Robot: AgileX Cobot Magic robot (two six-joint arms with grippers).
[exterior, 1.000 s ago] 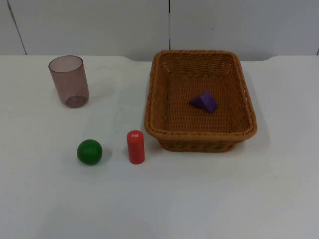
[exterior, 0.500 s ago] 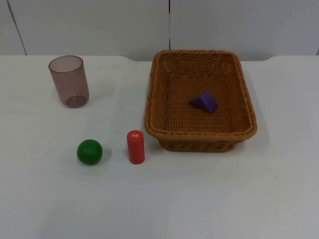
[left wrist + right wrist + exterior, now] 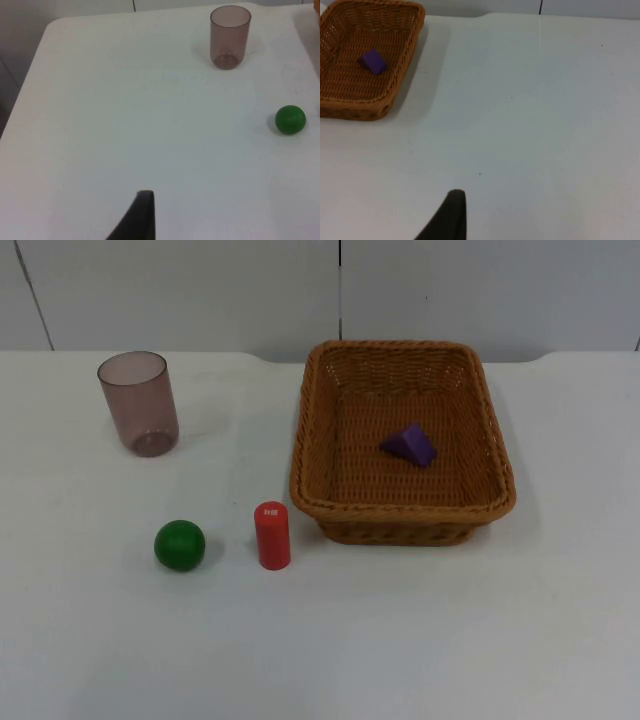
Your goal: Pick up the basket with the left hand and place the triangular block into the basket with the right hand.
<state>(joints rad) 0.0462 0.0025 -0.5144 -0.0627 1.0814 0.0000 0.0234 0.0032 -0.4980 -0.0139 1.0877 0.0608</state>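
Already, the purple triangular block [image 3: 408, 444] is seen lying inside the woven basket [image 3: 305, 435], on its floor slightly right of centre, in the upper right part of the top view. The basket rests flat on the white table [image 3: 420, 640]. At upper left a tinted plastic cup [image 3: 139, 402] stands upright; a green ball [image 3: 179, 545] and a red cylinder [image 3: 272, 535] are placed side by side but apart at lower centre-left, the cylinder just beside the basket's near-left corner.

The left gripper [image 3: 141, 220] is held over bare table well away from the basket, with the cup and ball ahead of it; the right gripper [image 3: 451, 217] is held over bare table to the basket's right. Of each, one fingertip is seen, so whether they are released or clenched cannot be told.

The placing appears done; what seems left is the lift. It would be done best if the rim is gripped mid-side, the red cylinder is avoided, and the basket is kept level so the block is not tipped out.
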